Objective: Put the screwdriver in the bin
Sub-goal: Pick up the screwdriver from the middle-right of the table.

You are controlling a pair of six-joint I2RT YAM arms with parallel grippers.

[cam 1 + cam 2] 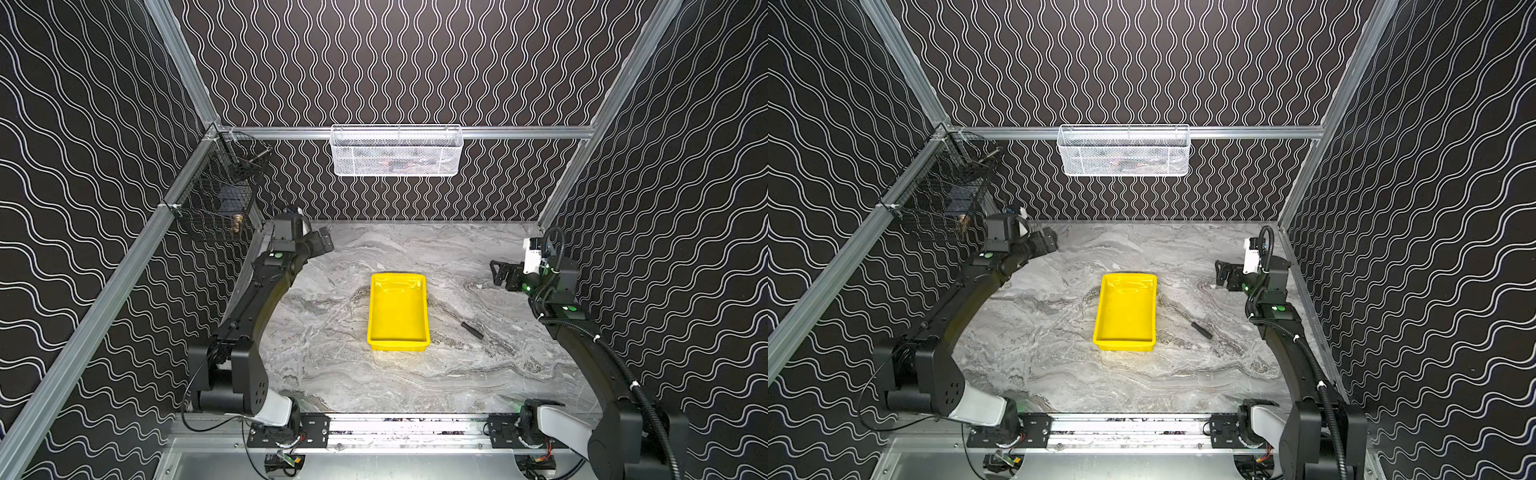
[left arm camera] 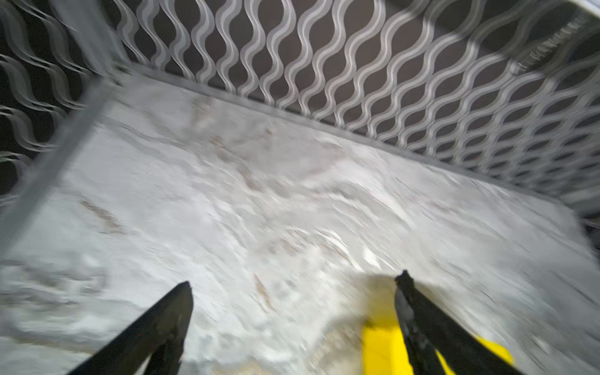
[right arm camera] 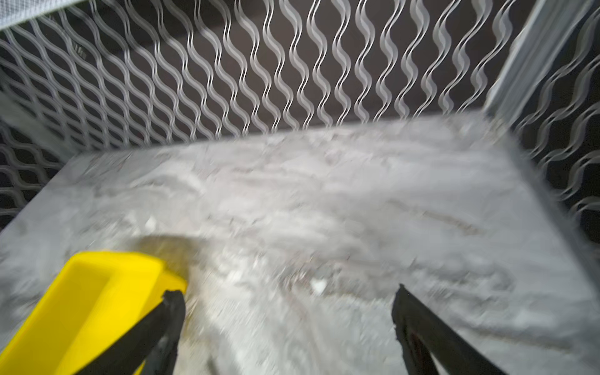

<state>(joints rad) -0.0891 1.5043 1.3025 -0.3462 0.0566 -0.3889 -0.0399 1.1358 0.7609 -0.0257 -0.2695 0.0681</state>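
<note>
The small black screwdriver (image 1: pixel 472 330) (image 1: pixel 1201 329) lies flat on the marble table, a short way right of the yellow bin (image 1: pixel 397 316) (image 1: pixel 1125 316), apart from it. The bin sits mid-table with nothing in it. My right gripper (image 1: pixel 496 272) (image 1: pixel 1221 274) hovers open at the right, farther back than the screwdriver. My left gripper (image 1: pixel 326 241) (image 1: pixel 1050 241) is at the back left, well away from the bin. Both wrist views are blurred; each gripper (image 2: pixel 293 287) (image 3: pixel 287 295) shows spread fingers with nothing between them and a corner of the bin (image 2: pixel 383 344) (image 3: pixel 97 298). Neither wrist view shows the screwdriver.
A white mesh basket (image 1: pixel 397 151) hangs on the back wall rail. A black wire basket (image 1: pixel 216 195) hangs on the left wall above my left arm. Patterned walls close in the marble table (image 1: pixel 332 365) on three sides; a metal rail (image 1: pixel 415 428) runs along the front.
</note>
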